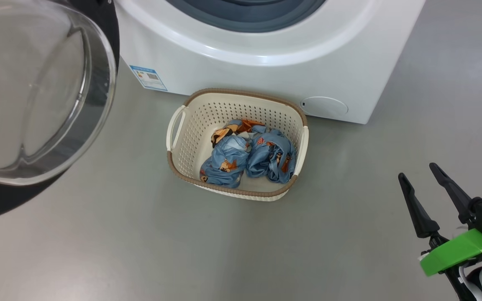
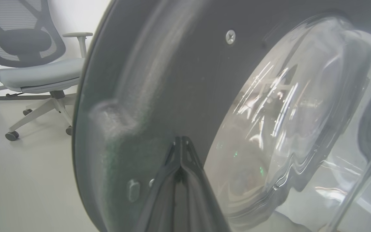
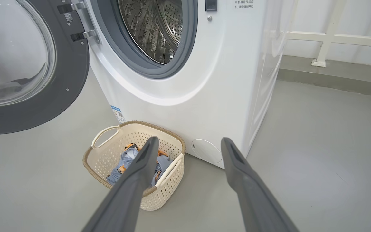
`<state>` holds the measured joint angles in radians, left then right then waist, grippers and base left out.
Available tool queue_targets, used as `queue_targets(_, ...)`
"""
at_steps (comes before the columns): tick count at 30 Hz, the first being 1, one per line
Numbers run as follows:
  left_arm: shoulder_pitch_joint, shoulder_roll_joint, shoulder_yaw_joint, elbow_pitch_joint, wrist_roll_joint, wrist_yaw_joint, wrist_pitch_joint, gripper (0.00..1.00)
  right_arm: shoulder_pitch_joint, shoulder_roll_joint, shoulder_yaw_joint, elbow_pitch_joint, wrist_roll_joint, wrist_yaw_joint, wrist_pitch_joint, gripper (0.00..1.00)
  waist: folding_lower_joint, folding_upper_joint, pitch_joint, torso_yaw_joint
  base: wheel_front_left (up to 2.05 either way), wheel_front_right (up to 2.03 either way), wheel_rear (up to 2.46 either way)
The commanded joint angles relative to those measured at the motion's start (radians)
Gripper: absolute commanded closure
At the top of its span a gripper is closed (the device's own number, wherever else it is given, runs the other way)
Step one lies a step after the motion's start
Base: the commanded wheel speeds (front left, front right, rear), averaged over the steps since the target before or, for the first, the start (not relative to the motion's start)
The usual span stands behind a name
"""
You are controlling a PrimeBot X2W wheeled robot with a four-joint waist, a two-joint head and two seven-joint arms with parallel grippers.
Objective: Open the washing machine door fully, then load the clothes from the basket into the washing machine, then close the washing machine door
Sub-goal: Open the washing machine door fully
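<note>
Grey floor point(image 1: 98, 251): one basket point(image 1: 191, 138), one washer point(image 1: 266, 71).

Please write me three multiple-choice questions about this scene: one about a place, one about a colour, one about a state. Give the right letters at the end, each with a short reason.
1. Where does the basket stand?
A. on the floor before the washing machine
B. on top of the machine
C. on a table

2. What colour are the clothes mainly?
A. red
B. green
C. light blue

3. How is the right gripper?
A. shut on the clothes
B. open, holding nothing
C. shut on a basket handle

Answers:
1 A: the head view shows it on the grey floor below the white front.
2 C: blue fabric with orange-brown figures lies in the basket.
3 B: its two fingers stand apart over the floor.
</note>
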<state>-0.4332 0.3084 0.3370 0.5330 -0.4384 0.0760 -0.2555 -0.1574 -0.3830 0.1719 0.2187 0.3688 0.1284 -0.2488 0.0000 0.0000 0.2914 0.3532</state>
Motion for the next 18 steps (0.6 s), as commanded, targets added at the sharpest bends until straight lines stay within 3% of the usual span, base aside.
queue_targets(1,-0.045,0.088,0.068,0.022,0.021,-0.007,-0.006,1.0,-0.026,-0.02,0.029,-0.025,-0.008,0.002,-0.013,0.0,0.0,0.0,0.015,-0.005,0.0,0.0,0.0)
queue_targets(18,-0.198,0.147,0.194,0.214,0.146,-0.092,-0.006,1.0,-0.069,-0.049,0.05,-0.028,-0.004,0.002,-0.013,0.0,0.0,0.0,0.08,-0.021,0.0,0.0,0.0)
